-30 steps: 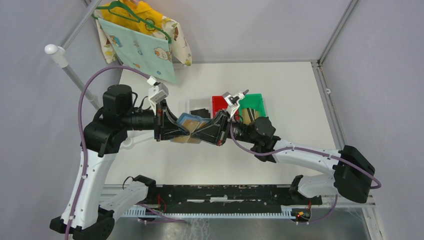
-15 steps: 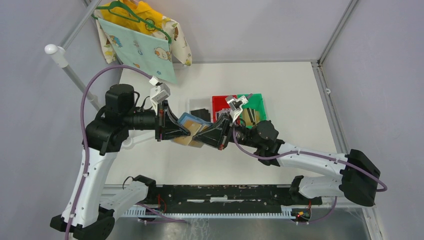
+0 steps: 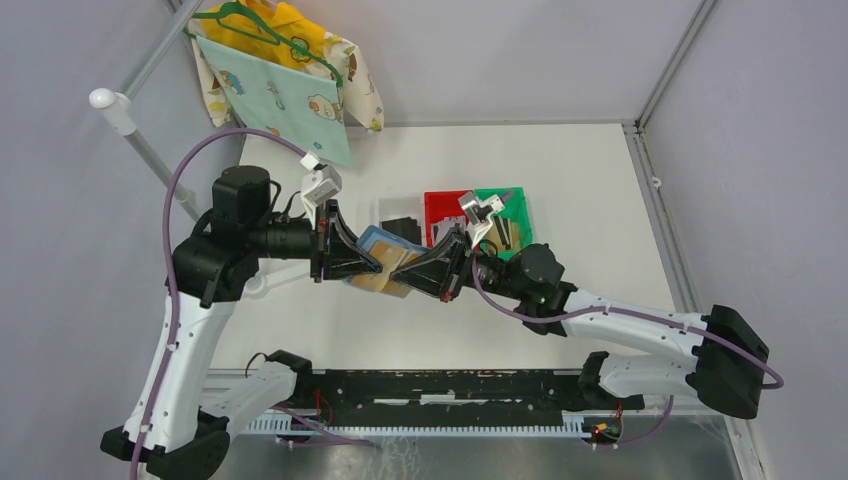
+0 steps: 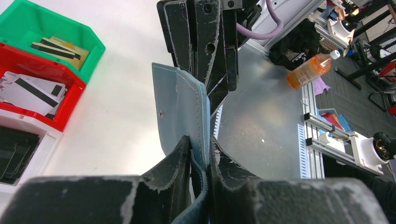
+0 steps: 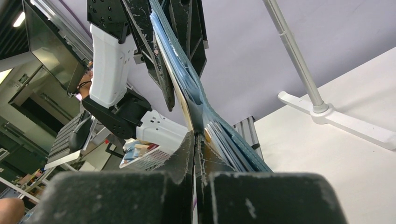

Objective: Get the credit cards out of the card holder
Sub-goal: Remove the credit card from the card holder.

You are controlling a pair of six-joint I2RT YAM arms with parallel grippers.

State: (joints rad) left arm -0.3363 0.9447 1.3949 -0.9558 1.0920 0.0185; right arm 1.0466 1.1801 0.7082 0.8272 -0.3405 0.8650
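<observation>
We are partway through pulling a card, above the white table [image 3: 600, 200]. Nearby stand a white bin [image 4: 46, 140], a red bin [image 4: 74, 100] and a green bin [image 4: 91, 63], and the credit cards [image 4: 32, 91] lying in them are sorted by colour.

The left gripper [image 4: 200, 144] is clamped tight on the card holder [image 4: 180, 107] and holds it on edge in mid-air, clear of the table. The right gripper [image 5: 196, 137] is pinched fully closed at the holder's opposite rim, on what looks like the edge of a tan card [image 5: 179, 95].

Next, we judge, the right gripper needs to draw straight out along the pocket while the left holds firm. The card then goes to the bin of its colour.

The holder is slate-blue outside, with stitched edges and a small stud. Inside it is also blue, and its leaves are fanned slightly apart.
</observation>
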